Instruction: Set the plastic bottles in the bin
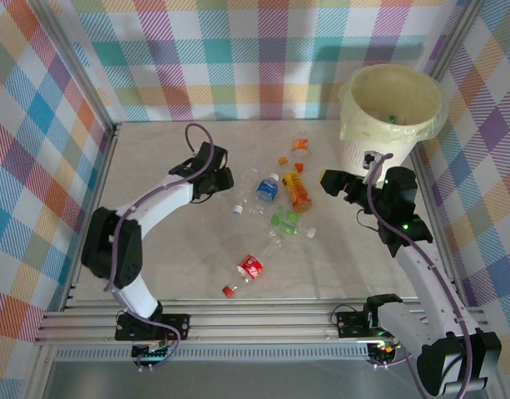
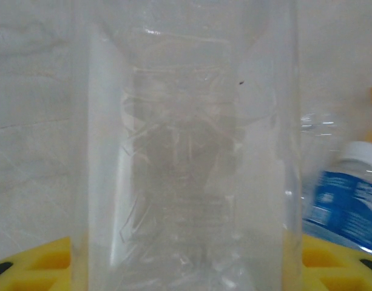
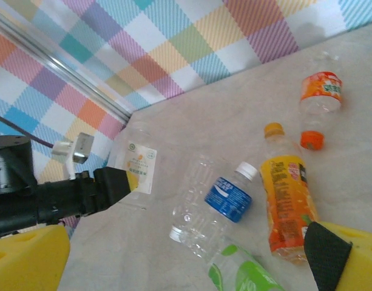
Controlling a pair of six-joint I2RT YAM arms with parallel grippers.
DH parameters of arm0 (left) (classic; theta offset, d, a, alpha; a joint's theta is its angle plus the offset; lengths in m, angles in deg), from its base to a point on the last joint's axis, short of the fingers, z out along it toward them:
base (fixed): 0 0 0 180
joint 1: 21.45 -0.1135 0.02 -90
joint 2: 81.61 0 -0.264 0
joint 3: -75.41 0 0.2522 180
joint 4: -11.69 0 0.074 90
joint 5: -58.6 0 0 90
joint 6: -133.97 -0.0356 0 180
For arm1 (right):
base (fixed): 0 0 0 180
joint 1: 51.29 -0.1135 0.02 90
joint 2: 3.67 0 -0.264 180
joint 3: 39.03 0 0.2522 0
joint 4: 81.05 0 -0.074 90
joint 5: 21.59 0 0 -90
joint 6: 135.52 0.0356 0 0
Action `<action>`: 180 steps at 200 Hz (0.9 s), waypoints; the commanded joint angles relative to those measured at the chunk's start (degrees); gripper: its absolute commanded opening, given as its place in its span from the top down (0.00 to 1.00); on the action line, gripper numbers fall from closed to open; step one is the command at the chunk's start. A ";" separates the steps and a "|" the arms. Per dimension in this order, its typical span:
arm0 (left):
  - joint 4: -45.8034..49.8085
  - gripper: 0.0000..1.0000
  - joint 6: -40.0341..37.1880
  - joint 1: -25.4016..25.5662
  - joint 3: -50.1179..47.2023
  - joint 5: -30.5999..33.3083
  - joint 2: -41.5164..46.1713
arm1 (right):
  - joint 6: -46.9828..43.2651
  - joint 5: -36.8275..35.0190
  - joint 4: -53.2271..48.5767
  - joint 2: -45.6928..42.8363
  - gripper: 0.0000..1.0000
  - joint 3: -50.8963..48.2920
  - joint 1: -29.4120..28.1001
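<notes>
Toward the far left of the table (image 1: 146, 158), my left gripper (image 1: 223, 179) has its yellow pads (image 2: 34, 260) closed against both sides of a clear bottle (image 2: 186, 157), a hold I judge is meant for carrying it across to my right gripper. The other plastic bottles (image 1: 285, 220) lie loose around the table's middle, among them a blue-labelled bottle (image 1: 266, 189), an orange bottle (image 1: 298, 191) and a red-labelled bottle (image 1: 250, 268) nearer the front edge. My right gripper (image 1: 331, 179) hangs with its fingers spread wide and nothing between them, just in front of the bin (image 1: 354, 150) in the far right corner, probably placed to take the clear bottle from my left gripper.
</notes>
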 commanded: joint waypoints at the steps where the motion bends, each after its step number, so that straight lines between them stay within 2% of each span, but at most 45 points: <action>1: -4.35 0.70 0.04 -0.45 -2.82 -4.96 6.84 | 1.16 5.98 6.76 1.70 0.00 1.90 -0.40; 16: -5.82 0.70 -0.28 -0.48 -4.76 -9.16 10.67 | 1.03 7.77 6.64 3.66 0.00 4.43 -0.40; 38: -12.73 0.70 -0.12 -0.50 -7.80 -17.44 16.10 | 1.31 11.13 6.48 7.27 0.00 8.40 -0.40; 62: -19.78 0.70 1.04 -0.36 -9.66 -25.21 20.47 | 1.74 17.53 7.53 10.57 0.00 12.94 -0.40; 102: -31.47 0.69 6.11 0.10 -8.89 -39.04 19.89 | 2.57 25.42 4.89 15.52 0.00 20.73 -0.49; 144: -47.54 0.69 17.76 1.75 -8.32 -45.35 16.14 | 8.12 28.20 7.73 18.70 0.00 24.64 -2.08; 180: -50.96 0.67 21.36 5.85 -5.36 -46.49 12.83 | 11.99 27.91 8.50 22.90 0.00 28.78 -4.60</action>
